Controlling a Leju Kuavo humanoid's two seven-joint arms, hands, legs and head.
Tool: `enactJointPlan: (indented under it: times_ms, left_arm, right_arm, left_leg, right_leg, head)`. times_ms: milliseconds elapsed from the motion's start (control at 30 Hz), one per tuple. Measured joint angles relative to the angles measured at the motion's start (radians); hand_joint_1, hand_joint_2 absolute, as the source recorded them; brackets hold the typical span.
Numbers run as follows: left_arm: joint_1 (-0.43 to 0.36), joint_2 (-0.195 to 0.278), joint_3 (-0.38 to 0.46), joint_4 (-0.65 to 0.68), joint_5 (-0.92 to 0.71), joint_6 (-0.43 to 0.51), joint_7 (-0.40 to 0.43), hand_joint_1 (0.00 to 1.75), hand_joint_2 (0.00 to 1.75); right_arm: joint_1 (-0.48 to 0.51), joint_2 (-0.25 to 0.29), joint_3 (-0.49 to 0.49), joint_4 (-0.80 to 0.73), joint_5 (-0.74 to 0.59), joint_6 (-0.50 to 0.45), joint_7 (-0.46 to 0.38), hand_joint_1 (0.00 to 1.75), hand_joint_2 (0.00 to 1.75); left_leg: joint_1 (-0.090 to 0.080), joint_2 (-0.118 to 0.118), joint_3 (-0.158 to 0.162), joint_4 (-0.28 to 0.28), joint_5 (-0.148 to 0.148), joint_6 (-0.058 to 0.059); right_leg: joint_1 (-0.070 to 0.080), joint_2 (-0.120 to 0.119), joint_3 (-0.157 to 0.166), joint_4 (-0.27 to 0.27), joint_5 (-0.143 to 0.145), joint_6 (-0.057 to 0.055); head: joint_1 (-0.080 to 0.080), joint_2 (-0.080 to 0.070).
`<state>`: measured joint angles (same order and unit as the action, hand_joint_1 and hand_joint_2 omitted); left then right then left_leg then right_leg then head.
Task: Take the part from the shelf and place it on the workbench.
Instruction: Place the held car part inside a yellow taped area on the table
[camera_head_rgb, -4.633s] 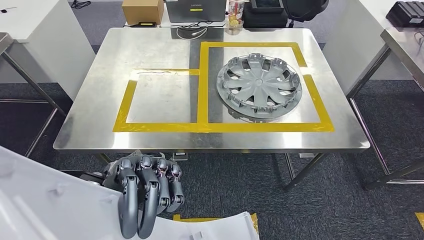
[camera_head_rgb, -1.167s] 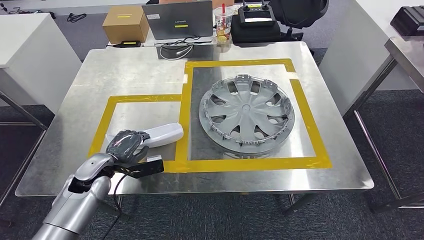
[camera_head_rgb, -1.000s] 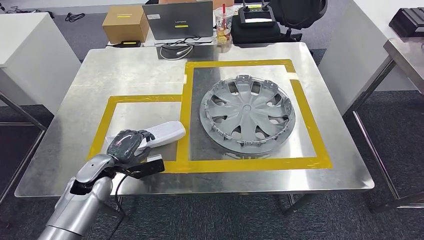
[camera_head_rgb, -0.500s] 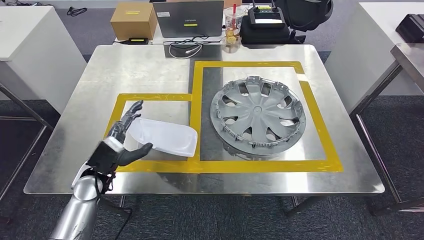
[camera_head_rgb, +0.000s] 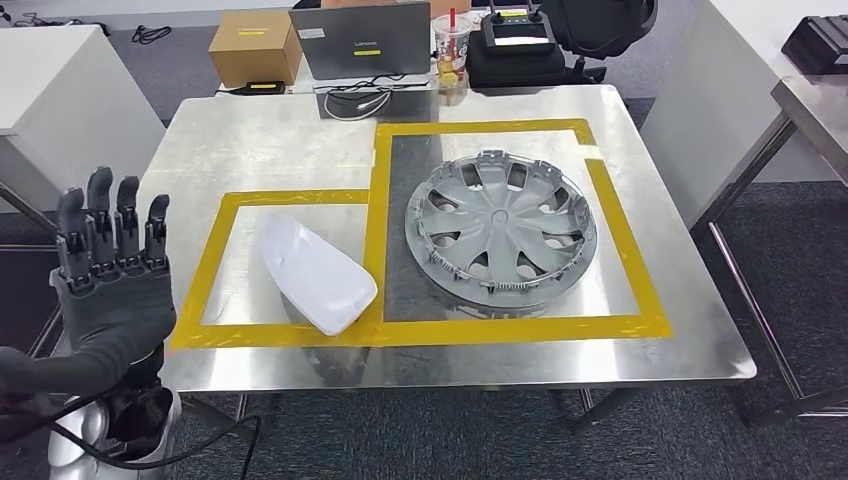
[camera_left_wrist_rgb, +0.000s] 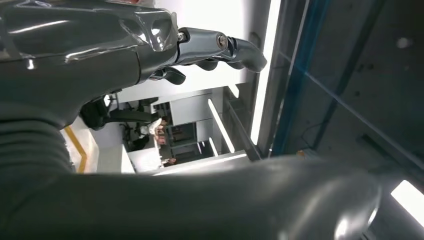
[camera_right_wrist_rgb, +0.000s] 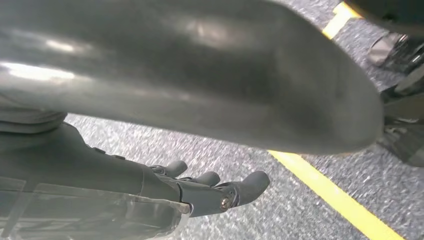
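Head view: left hand (camera_head_rgb: 110, 285) has let go and risen, fingers (camera_head_rgb: 100, 215) apart; white part (camera_head_rgb: 315, 272) lies on workbench (camera_head_rgb: 250, 130).

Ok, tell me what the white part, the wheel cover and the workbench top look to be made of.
White part: probably molded plastic, smooth with a soft gloss.
Wheel cover: likely matte grey plastic, with thin molded spokes and rim clips.
Workbench top: looks like brushed stainless steel; it shows dull reflections and fine scuffs.
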<state>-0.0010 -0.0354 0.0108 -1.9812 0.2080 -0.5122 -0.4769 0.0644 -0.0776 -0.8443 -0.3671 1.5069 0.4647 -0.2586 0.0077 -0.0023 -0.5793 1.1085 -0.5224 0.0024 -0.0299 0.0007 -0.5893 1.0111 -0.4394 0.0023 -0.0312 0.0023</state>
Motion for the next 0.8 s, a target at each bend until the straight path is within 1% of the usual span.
enactJointPlan:
  times_ms: [33, 67, 133, 167, 200, 233, 267, 300, 333, 367, 400, 433, 467, 500, 533, 567, 600, 633, 667, 700, 733, 767, 800]
  left_arm:
    - [0.008, -0.001, 0.0, -0.021, 0.002, -0.004, 0.006, 0.0, 0.0]
    - [0.015, -0.003, 0.0, -0.039, 0.004, -0.008, 0.014, 0.0, 0.0]
    - [0.026, -0.01, 0.001, -0.066, 0.006, -0.017, 0.031, 0.0, 0.0]
    - [0.031, -0.014, 0.003, -0.077, 0.006, -0.02, 0.037, 0.0, 0.0]
    - [0.035, -0.02, 0.004, -0.088, 0.005, -0.022, 0.042, 0.0, 0.0]
    - [0.037, -0.024, 0.007, -0.097, 0.002, -0.022, 0.044, 0.0, 0.0]
    - [0.042, -0.03, 0.011, -0.104, -0.003, -0.023, 0.044, 0.0, 0.0]
    - [0.048, -0.034, 0.017, -0.111, -0.008, -0.024, 0.042, 0.0, 0.0]
    - [0.056, -0.037, 0.025, -0.117, -0.012, -0.026, 0.04, 0.0, 0.0]
    - [0.064, -0.041, 0.035, -0.123, -0.016, -0.031, 0.036, 0.0, 0.0]
    - [0.07, -0.045, 0.046, -0.129, -0.021, -0.036, 0.032, 0.0, 0.0]
    - [0.075, -0.05, 0.058, -0.136, -0.027, -0.041, 0.028, 0.0, 0.0]
    - [0.079, -0.056, 0.071, -0.143, -0.033, -0.047, 0.026, 0.0, 0.0]
    - [0.083, -0.062, 0.084, -0.151, -0.041, -0.051, 0.024, 0.0, 0.0]
    - [0.085, -0.068, 0.097, -0.159, -0.048, -0.054, 0.023, 0.0, 0.0]
    - [0.086, -0.075, 0.11, -0.166, -0.055, -0.058, 0.023, 0.0, 0.0]
    - [0.086, -0.081, 0.122, -0.172, -0.064, -0.061, 0.024, 0.0, 0.0]
    - [0.086, -0.086, 0.133, -0.176, -0.073, -0.064, 0.024, 0.0, 0.0]
    - [0.087, -0.09, 0.143, -0.177, -0.083, -0.067, 0.024, 0.0, 0.0]
    - [0.088, -0.094, 0.152, -0.178, -0.094, -0.068, 0.024, 0.0, 0.0]
    - [0.09, -0.095, 0.16, -0.178, -0.104, -0.069, 0.022, 0.0, 0.0]
    - [0.093, -0.096, 0.167, -0.177, -0.113, -0.07, 0.017, 0.0, 0.0]
    - [0.098, -0.096, 0.171, -0.174, -0.12, -0.067, 0.012, 0.0, 0.0]
  right_arm:
    - [0.011, 0.017, -0.002, -0.033, 0.001, 0.025, 0.002, 0.0, 0.0]
    - [0.021, 0.034, -0.004, -0.068, 0.003, 0.051, 0.004, 0.0, 0.0]
    - [0.039, 0.068, -0.008, -0.136, 0.008, 0.095, 0.008, 0.0, 0.0]
    - [0.046, 0.084, -0.01, -0.164, 0.012, 0.109, 0.01, 0.0, 0.0]
    - [0.053, 0.097, -0.011, -0.19, 0.015, 0.116, 0.011, 0.0, 0.0]
    - [0.057, 0.107, -0.011, -0.211, 0.019, 0.118, 0.011, 0.0, 0.0]
    - [0.061, 0.116, -0.012, -0.231, 0.024, 0.118, 0.011, 0.0, 0.0]
    - [0.064, 0.122, -0.012, -0.25, 0.029, 0.118, 0.011, 0.0, 0.0]
    - [0.066, 0.128, -0.014, -0.268, 0.034, 0.12, 0.011, 0.0, 0.0]
    - [0.067, 0.134, -0.016, -0.286, 0.04, 0.125, 0.01, 0.0, 0.0]
    - [0.069, 0.139, -0.02, -0.306, 0.046, 0.133, 0.01, 0.0, 0.0]
    - [0.071, 0.145, -0.024, -0.327, 0.052, 0.142, 0.01, 0.0, 0.0]
    - [0.072, 0.15, -0.028, -0.348, 0.056, 0.151, 0.009, 0.0, 0.0]
    - [0.073, 0.153, -0.032, -0.369, 0.059, 0.159, 0.009, 0.0, 0.0]
    - [0.074, 0.155, -0.034, -0.388, 0.061, 0.164, 0.009, 0.0, 0.0]
    - [0.075, 0.157, -0.036, -0.404, 0.062, 0.168, 0.01, 0.0, 0.0]
    - [0.075, 0.159, -0.038, -0.418, 0.062, 0.172, 0.01, 0.0, 0.0]
    - [0.076, 0.16, -0.039, -0.428, 0.063, 0.176, 0.012, 0.0, 0.0]
    - [0.077, 0.162, -0.039, -0.436, 0.063, 0.18, 0.012, 0.0, 0.0]
    - [0.077, 0.163, -0.04, -0.441, 0.063, 0.185, 0.012, 0.0, 0.0]
    - [0.078, 0.164, -0.04, -0.447, 0.063, 0.189, 0.011, 0.0, 0.0]
    - [0.079, 0.166, -0.04, -0.452, 0.063, 0.194, 0.009, 0.0, 0.0]
    - [0.082, 0.168, -0.04, -0.458, 0.063, 0.201, 0.008, 0.0, 0.0]
  left_leg:
    - [-0.002, 0.0, 0.032, -0.058, 0.019, 0.005]
    - [-0.005, 0.0, 0.049, -0.091, 0.027, 0.009]
    - [-0.012, -0.001, 0.049, -0.103, 0.033, 0.017]
    - [-0.011, 0.001, 0.051, -0.109, 0.041, 0.023]
    - [-0.01, 0.002, 0.051, -0.117, 0.051, 0.031]
    - [-0.008, 0.003, 0.049, -0.125, 0.062, 0.04]
    - [-0.007, 0.005, 0.044, -0.131, 0.074, 0.047]
    - [-0.009, 0.006, 0.034, -0.132, 0.082, 0.051]
    - [-0.011, 0.007, 0.022, -0.131, 0.09, 0.054]
    - [-0.013, 0.007, 0.01, -0.13, 0.097, 0.054]
    - [-0.014, 0.008, -0.001, -0.128, 0.105, 0.053]
    - [-0.014, 0.007, -0.013, -0.125, 0.112, 0.051]
    - [-0.014, 0.007, -0.023, -0.122, 0.118, 0.049]
    - [-0.015, 0.006, -0.034, -0.115, 0.124, 0.045]
    - [-0.016, 0.006, -0.043, -0.109, 0.129, 0.04]
    - [-0.017, 0.006, -0.049, -0.102, 0.133, 0.035]
    - [-0.018, 0.006, -0.053, -0.097, 0.137, 0.029]
    - [-0.017, 0.006, -0.055, -0.095, 0.143, 0.023]
    - [-0.015, 0.005, -0.057, -0.094, 0.146, 0.018]
    - [-0.013, 0.004, -0.061, -0.088, 0.137, 0.011]
    - [-0.01, 0.003, -0.068, -0.069, 0.11, 0.004]
    - [-0.006, 0.002, -0.079, -0.032, 0.066, -0.003]
    - [-0.003, 0.002, -0.092, 0.021, 0.013, -0.011]
  right_leg:
    - [0.002, 0.0, 0.0, 0.0, 0.002, 0.003]
    - [0.003, 0.0, -0.001, 0.0, 0.005, 0.008]
    - [0.003, -0.001, -0.003, -0.004, 0.013, 0.02]
    - [0.001, -0.001, -0.004, -0.003, 0.014, 0.025]
    - [0.001, -0.001, -0.009, 0.005, 0.005, 0.027]
    - [0.002, -0.001, -0.021, 0.032, -0.019, 0.023]
    - [0.003, -0.001, -0.04, 0.08, -0.055, 0.016]
    - [0.004, -0.001, -0.063, 0.144, -0.096, 0.009]
    - [0.004, -0.001, -0.084, 0.209, -0.132, 0.005]
    - [0.004, -0.001, -0.092, 0.256, -0.154, 0.007]
    - [0.004, -0.001, -0.084, 0.269, -0.158, 0.014]
    - [0.003, -0.001, -0.056, 0.242, -0.148, 0.023]
    - [0.002, -0.001, -0.011, 0.183, -0.129, 0.032]
    - [0.001, -0.001, 0.041, 0.106, -0.117, 0.036]
    - [0.002, 0.0, 0.082, 0.045, -0.105, 0.035]
    - [0.004, 0.002, 0.106, 0.004, -0.101, 0.031]
    - [0.006, 0.003, 0.114, -0.013, -0.101, 0.024]
    - [0.009, 0.004, 0.109, -0.009, -0.095, 0.017]
    - [0.007, 0.003, 0.103, -0.012, -0.091, 0.01]
    - [0.006, 0.001, 0.097, -0.012, -0.083, 0.002]
    - [0.004, -0.001, 0.09, -0.013, -0.074, -0.006]
    - [0.002, -0.003, 0.08, -0.014, -0.064, -0.012]
    - [0.003, -0.004, 0.068, -0.014, -0.054, -0.016]
  head:
    - [0.001, 0.0]
    - [0.001, 0.0]
    - [0.001, 0.0]
    - [0.001, 0.0]
    - [0.002, 0.0]
    - [0.003, 0.0]
    - [0.005, 0.0]
    - [0.006, 0.0]
    - [0.007, 0.0]
    - [0.008, 0.0]
    - [0.008, 0.0]
    - [0.008, 0.0]
    - [0.008, 0.0]
    - [0.008, 0.0]
    - [0.007, 0.0]
    - [0.006, 0.0]
    - [0.005, 0.0]
    - [0.004, 0.0]
    - [0.004, 0.0]
    - [0.004, 0.0]
    - [0.004, 0.0]
    - [0.003, 0.0]
    - [0.002, 0.0]
